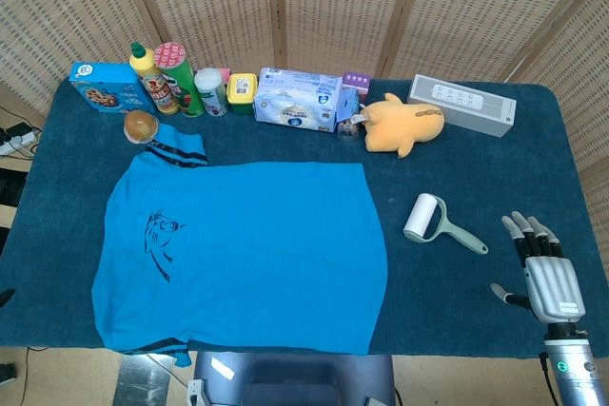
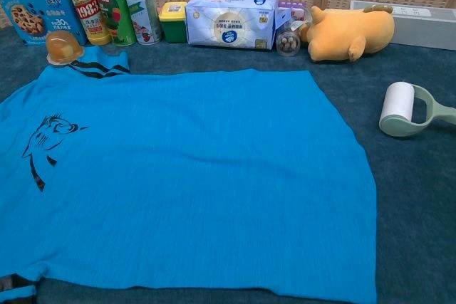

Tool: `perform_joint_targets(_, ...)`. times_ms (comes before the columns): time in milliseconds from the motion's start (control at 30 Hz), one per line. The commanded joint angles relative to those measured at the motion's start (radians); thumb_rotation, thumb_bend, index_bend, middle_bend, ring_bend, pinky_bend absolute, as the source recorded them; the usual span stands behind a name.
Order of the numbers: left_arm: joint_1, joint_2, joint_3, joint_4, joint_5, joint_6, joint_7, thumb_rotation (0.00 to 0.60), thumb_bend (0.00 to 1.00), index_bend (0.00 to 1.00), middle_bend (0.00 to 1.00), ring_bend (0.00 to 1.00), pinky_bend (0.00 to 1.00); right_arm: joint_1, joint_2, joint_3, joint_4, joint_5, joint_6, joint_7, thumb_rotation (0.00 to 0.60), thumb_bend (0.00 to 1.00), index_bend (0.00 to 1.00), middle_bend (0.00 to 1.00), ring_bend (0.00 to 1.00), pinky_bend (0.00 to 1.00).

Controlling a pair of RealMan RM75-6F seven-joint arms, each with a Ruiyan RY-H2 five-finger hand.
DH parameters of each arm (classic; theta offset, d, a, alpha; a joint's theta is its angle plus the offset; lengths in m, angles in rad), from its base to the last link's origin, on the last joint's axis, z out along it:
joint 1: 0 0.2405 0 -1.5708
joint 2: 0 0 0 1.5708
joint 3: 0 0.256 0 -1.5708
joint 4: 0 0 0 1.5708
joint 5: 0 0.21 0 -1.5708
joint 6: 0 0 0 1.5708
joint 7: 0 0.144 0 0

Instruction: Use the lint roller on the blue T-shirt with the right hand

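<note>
Silver-grey right hand (image 1: 544, 269) (black lower finger segments)

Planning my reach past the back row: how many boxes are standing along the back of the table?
3: a cookie box at far left, a tissue box in the middle, and a long grey box at right. Smaller ones may hide behind.

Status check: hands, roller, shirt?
Right hand open, empty, beside roller. Left hand not seen. Roller on cloth, untouched. Shirt flat, nothing between.

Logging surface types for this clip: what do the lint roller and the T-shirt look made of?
Lint roller: smooth pale-green plastic handle, judging by its even sheen, with a white roll, probably adhesive paper. Blue T-shirt: matte knit fabric, likely cotton or a blend; faint heathered streaks show in the chest view.
</note>
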Motion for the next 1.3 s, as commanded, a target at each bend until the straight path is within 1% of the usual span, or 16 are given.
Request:
perform_joint_targets(33, -0.001, 0.001, -0.002, 0.0, -0.004, -0.002, -0.001, 0.6, 0.12, 0.0, 0.0, 0.0, 0.12, 0.0, -0.001, 0.003, 0.0, -0.003, -0.004, -0.004, 0.6, 0.0, 0.0, 0.0, 0.0, 0.08)
perform_joint_targets(133, -0.003, 0.001, -0.004, 0.001, -0.01, -0.004, -0.005, 0.6, 0.12, 0.0, 0.0, 0.0, 0.12, 0.01, -0.01, 0.009, -0.003, -0.006, -0.025, 0.017, 0.6, 0.0, 0.0, 0.0, 0.0, 0.09)
perform_joint_targets(200, -0.004, 0.002, -0.004, 0.001, -0.015, -0.008, -0.004, 0.6, 0.12, 0.0, 0.0, 0.0, 0.12, 0.027, -0.025, 0.023, 0.0, -0.004, -0.045, 0.038, 0.6, 0.0, 0.0, 0.01, 0.01, 0.11)
perform_joint_targets(300, -0.008, 0.002, -0.006, 0.002, -0.02, -0.014, -0.004, 0.6, 0.12, 0.0, 0.0, 0.0, 0.12, 0.069, -0.05, 0.047, 0.012, 0.014, -0.109, 0.049, 0.6, 0.0, 0.0, 0.05, 0.04, 0.15)
perform_joint_targets(433, -0.012, 0.006, -0.011, 0.002, -0.03, -0.021, -0.011, 0.6, 0.12, 0.0, 0.0, 0.0, 0.12, 0.178, -0.108, 0.106, 0.056, 0.109, -0.296, 0.051, 0.6, 0.0, 0.0, 0.07, 0.05, 0.18)
perform_joint_targets(600, -0.009, 0.011, -0.014, 0.009, -0.043, -0.02, -0.03, 0.6, 0.12, 0.0, 0.0, 0.0, 0.12, 0.245, -0.17, 0.139, 0.117, 0.194, -0.416, 0.036, 0.6, 0.0, 0.0, 0.1, 0.07, 0.2)
perform_joint_targets(667, -0.01, 0.014, -0.016, 0.013, -0.051, -0.024, -0.038, 0.6, 0.12, 0.0, 0.0, 0.0, 0.12, 0.257, -0.193, 0.144, 0.143, 0.22, -0.437, 0.029, 0.6, 0.0, 0.01, 0.11, 0.09, 0.21)
perform_joint_targets(800, -0.014, 0.018, -0.021, 0.019, -0.069, -0.037, -0.05, 0.6, 0.12, 0.0, 0.0, 0.0, 0.12, 0.261, -0.222, 0.152, 0.185, 0.256, -0.45, 0.032, 0.6, 0.0, 0.08, 0.16, 0.13, 0.23)
perform_joint_targets(933, -0.02, 0.02, -0.025, 0.021, -0.083, -0.048, -0.055, 0.6, 0.12, 0.0, 0.0, 0.0, 0.12, 0.258, -0.23, 0.157, 0.212, 0.279, -0.455, 0.045, 0.6, 0.0, 0.13, 0.2, 0.17, 0.25)
perform_joint_targets(1033, -0.024, 0.021, -0.029, 0.021, -0.094, -0.055, -0.053, 0.6, 0.12, 0.0, 0.0, 0.0, 0.12, 0.249, -0.229, 0.152, 0.226, 0.284, -0.453, 0.048, 0.6, 0.0, 0.16, 0.23, 0.19, 0.26)
perform_joint_targets(1133, -0.029, 0.02, -0.031, 0.018, -0.103, -0.063, -0.045, 0.6, 0.12, 0.0, 0.0, 0.0, 0.12, 0.252, -0.234, 0.149, 0.248, 0.3, -0.474, 0.045, 0.6, 0.0, 0.19, 0.25, 0.21, 0.27)
perform_joint_targets(1233, -0.032, 0.02, -0.031, 0.016, -0.105, -0.067, -0.036, 0.6, 0.12, 0.0, 0.0, 0.0, 0.12, 0.255, -0.242, 0.153, 0.265, 0.329, -0.496, 0.043, 0.6, 0.02, 0.22, 0.27, 0.23, 0.28)
perform_joint_targets(1300, -0.032, 0.019, -0.031, 0.016, -0.105, -0.065, -0.033, 0.6, 0.12, 0.0, 0.0, 0.0, 0.12, 0.258, -0.245, 0.153, 0.275, 0.341, -0.508, 0.036, 0.6, 0.05, 0.25, 0.3, 0.25, 0.3)
